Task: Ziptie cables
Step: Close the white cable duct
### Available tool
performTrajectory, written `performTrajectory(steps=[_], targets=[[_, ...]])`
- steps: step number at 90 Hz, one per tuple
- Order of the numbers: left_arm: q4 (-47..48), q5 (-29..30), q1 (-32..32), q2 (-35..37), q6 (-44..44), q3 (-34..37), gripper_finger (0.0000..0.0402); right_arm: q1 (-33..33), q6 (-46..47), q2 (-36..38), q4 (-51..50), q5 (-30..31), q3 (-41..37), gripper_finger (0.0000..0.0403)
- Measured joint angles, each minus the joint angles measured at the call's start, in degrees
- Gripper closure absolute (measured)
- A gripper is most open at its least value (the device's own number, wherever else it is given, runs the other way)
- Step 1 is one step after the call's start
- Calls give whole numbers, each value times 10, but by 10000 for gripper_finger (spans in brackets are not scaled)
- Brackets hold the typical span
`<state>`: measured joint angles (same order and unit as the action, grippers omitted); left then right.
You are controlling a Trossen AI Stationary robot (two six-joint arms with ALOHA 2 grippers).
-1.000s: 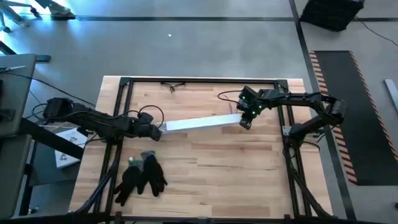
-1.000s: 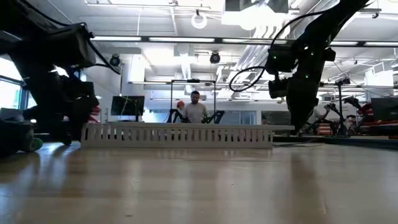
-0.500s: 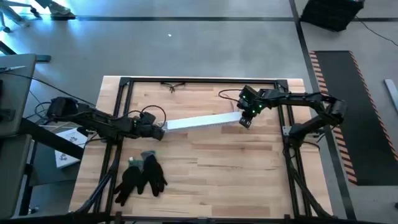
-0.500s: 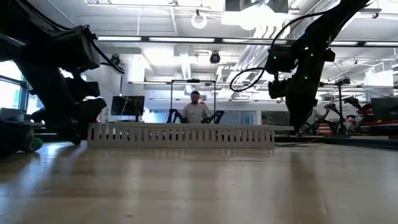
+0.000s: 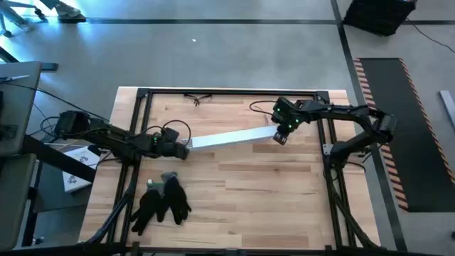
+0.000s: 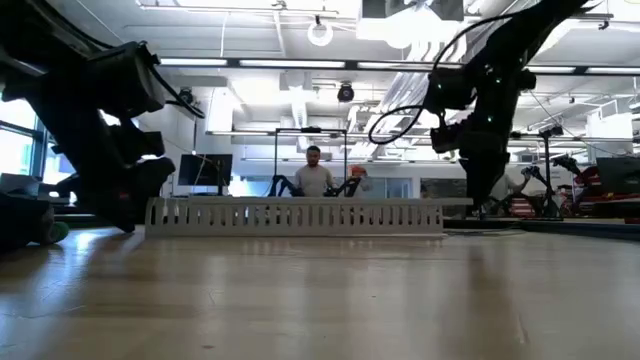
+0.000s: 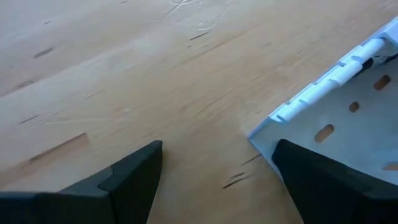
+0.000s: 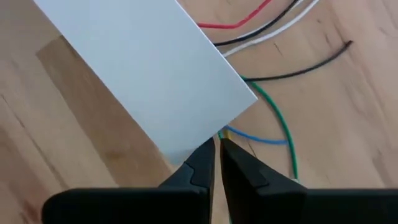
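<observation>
The cables (image 8: 273,118) are thin red, white, black, green and blue wires. They lie on the wood beside the right end of a long white slotted channel (image 5: 231,138), which rests flat on the table. My right gripper (image 8: 216,152) is shut at that end's corner, where a blue wire and a yellowish wire meet its tips; it also shows from above (image 5: 281,139). My left gripper (image 7: 214,168) stands open at the channel's left end (image 7: 329,118), low over the table (image 5: 181,149). My left gripper has the inner side of one finger (image 7: 292,165) at the channel's left end corner (image 7: 264,132), coming steeply down from the table's left; I cannot tell whether it touches. My right gripper pinches thin wires (image 8: 225,132) at its fingertips, just off the channel's corner. The tips hide the contact itself.
A pair of black gloves (image 5: 163,199) lies near the table's front left. A small dark item (image 5: 199,97) lies at the far edge. A black frame (image 5: 227,91) runs around the tabletop. A person (image 6: 315,178) stands in the room beyond the table.
My left gripper has moved toward the table's right edge. The channel has slid a little that way, its left end more than its right. My right gripper has risen slightly at the channel's right end.
</observation>
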<state>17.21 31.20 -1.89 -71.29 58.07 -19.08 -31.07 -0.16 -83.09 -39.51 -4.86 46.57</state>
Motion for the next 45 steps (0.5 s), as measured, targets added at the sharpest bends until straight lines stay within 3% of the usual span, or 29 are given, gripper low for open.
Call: performTrajectory(steps=[15,45], targets=[[-1,-3,0,0,-12,0,106,-11,1,-4,-12,8,0,391],[-48,-9,5,0,-79,4,111,-6,0,-25,64,-9,-2,391]])
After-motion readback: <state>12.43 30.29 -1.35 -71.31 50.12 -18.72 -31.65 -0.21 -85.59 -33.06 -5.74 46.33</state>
